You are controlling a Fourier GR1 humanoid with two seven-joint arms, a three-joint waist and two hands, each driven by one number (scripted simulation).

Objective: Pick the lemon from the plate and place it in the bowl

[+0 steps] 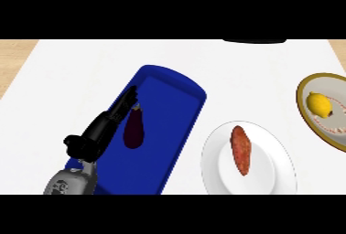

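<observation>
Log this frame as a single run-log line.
left hand: open, over blue tray beside eggplant | right hand: not in view | lemon: in gold-rimmed dish | sweet potato: on white plate

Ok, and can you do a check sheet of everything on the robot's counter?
Surface: white counter, with a wood strip at its left edge.
Job's things: lemon lies in a gold-rimmed dish at the right; cannot tell if the dish is a plate or a bowl.
Clutter: blue tray holding an eggplant; white plate holding a sweet potato.
Hands: left hand over the tray beside the eggplant, fingers straight, holding nothing; right hand not in view.
Cables: nothing seen.
Surroundings: dark thing at the far edge, mostly cut off.
</observation>
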